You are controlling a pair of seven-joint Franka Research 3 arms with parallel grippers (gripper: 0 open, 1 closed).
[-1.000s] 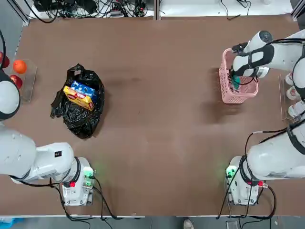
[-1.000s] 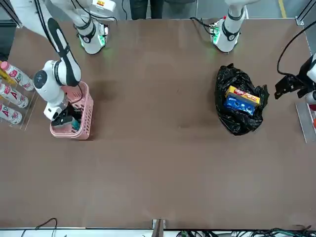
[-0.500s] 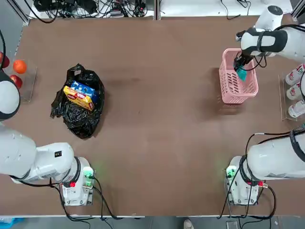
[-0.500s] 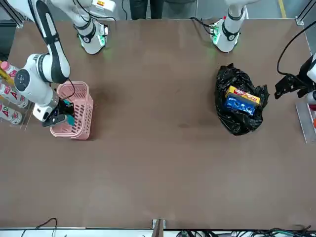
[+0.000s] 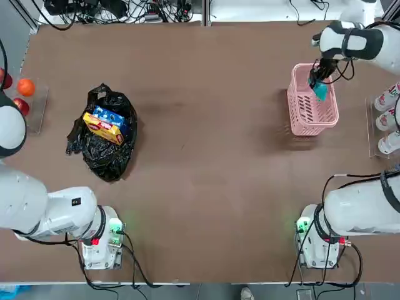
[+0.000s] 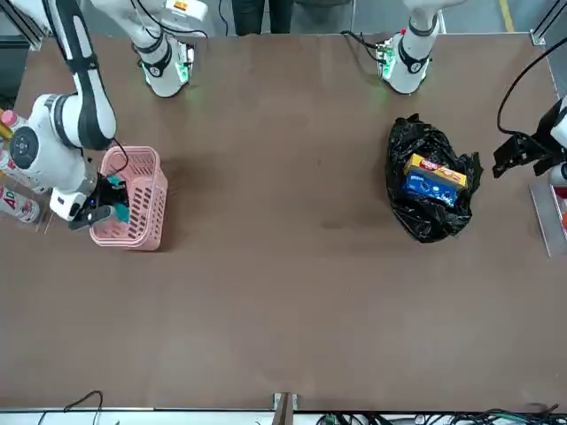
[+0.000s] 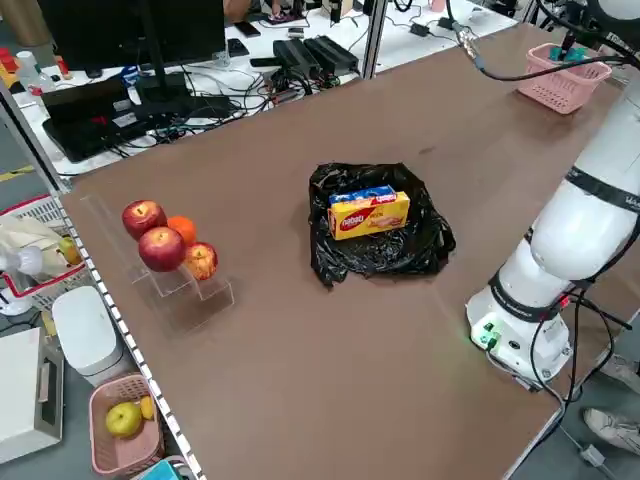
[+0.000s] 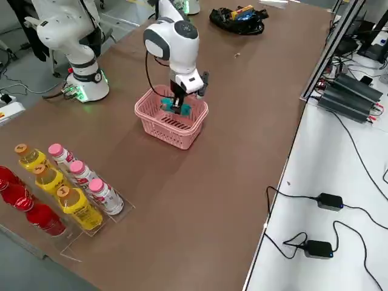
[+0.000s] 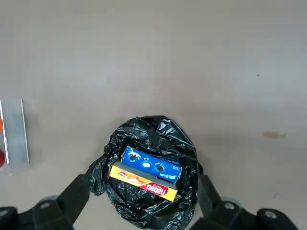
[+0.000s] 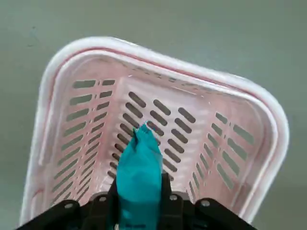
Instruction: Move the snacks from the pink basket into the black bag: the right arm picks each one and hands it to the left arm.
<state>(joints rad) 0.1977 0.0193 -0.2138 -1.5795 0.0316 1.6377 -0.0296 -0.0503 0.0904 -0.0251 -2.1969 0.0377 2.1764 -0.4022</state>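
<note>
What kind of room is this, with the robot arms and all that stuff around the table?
Most likely a robotics lab or test workshop. Two arms are bolted to a brown table, a side bench carries a monitor, power bricks and tangled cables, and fruit and bottles sit neatly on clear stands like practice props.

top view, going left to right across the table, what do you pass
fruit on the clear stand at the left edge → black bag with the yellow packet and blue packet in it → pink basket, with the right pincer above it shut on the teal packet → bottles
</note>
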